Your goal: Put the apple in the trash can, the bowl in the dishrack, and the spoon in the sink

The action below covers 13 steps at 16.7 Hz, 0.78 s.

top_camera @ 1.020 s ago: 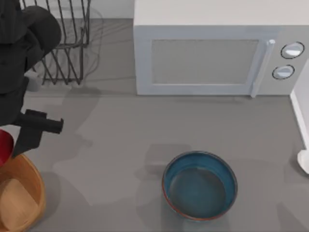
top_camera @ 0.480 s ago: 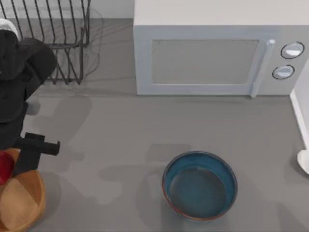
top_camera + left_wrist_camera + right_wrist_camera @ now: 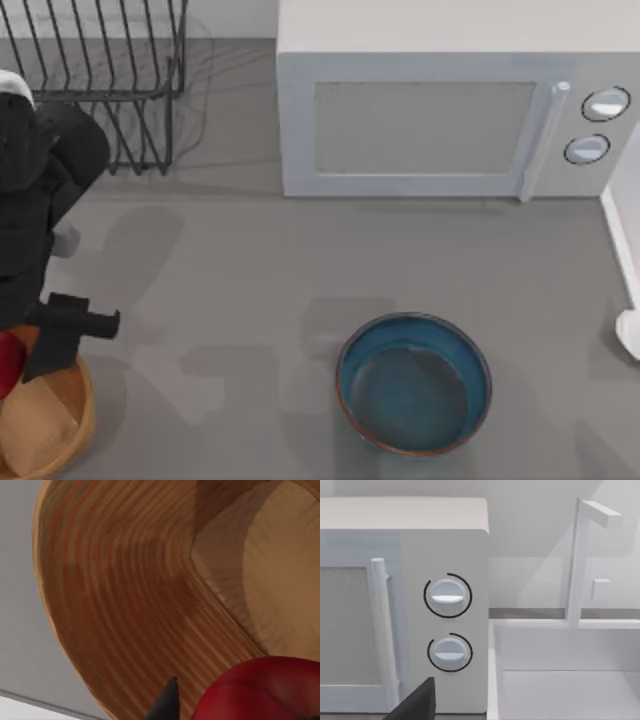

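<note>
At about 8 o'clock on the table in the top view, the left gripper [image 3: 20, 365] hangs over the trash can [image 3: 70, 440], with the apple [image 3: 8, 360] between its fingers. Only a red sliver of the fruit shows at the frame edge, above the tan-orange bin's rim. The left wrist view confirms the hold: the apple [image 3: 262, 690] sits close to the camera, a dark fingertip [image 3: 165, 702] just beside it, and the wooden rim and paler inside of the trash can [image 3: 125, 605] lie beneath.

No part of the task looks finished yet. The apple is held over the bin but not dropped, so releasing it seems to be the step in hand.

The bowl [image 3: 414, 384] stands untouched at roughly 5 o'clock, blue-teal inside and empty, well apart from the dishrack [image 3: 110, 80] at 11 o'clock. A white microwave [image 3: 450, 110] fills the 12 to 1 o'clock stretch.

The right arm looks parked; its wrist view faces the microwave's dials [image 3: 447, 596] and a white sink [image 3: 570, 680] with its faucet [image 3: 580, 560]. A dark finger [image 3: 417, 702] juts into that view, but whether those fingers are spread or closed cannot be told. The spoon cannot be made out with any certainty, so its move to the sink remains to be done, as does the bowl's.
</note>
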Tool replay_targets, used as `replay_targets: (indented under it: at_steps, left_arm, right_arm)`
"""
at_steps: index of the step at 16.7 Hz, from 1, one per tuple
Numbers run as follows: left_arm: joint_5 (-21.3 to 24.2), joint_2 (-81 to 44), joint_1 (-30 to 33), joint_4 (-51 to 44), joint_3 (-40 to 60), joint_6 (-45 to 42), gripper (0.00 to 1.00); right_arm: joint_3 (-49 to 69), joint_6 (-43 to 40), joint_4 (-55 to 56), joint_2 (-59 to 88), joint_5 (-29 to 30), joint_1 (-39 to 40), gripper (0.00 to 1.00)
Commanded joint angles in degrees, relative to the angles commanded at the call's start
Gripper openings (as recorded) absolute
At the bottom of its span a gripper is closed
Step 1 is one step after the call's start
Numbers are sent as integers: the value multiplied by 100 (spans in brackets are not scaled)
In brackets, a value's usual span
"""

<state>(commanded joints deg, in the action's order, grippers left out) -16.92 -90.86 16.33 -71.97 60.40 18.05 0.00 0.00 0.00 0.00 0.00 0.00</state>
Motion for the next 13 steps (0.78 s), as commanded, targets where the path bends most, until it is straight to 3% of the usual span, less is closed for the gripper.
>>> replay_targets:
  at_steps: [12, 13]
  left_arm:
    - [0, 0, 0, 0, 0, 0, 98]
    - [0, 0, 0, 0, 0, 0, 100]
  right_arm:
    - [0, 0, 0, 0, 0, 0, 100]
    - [0, 0, 0, 0, 0, 0, 100]
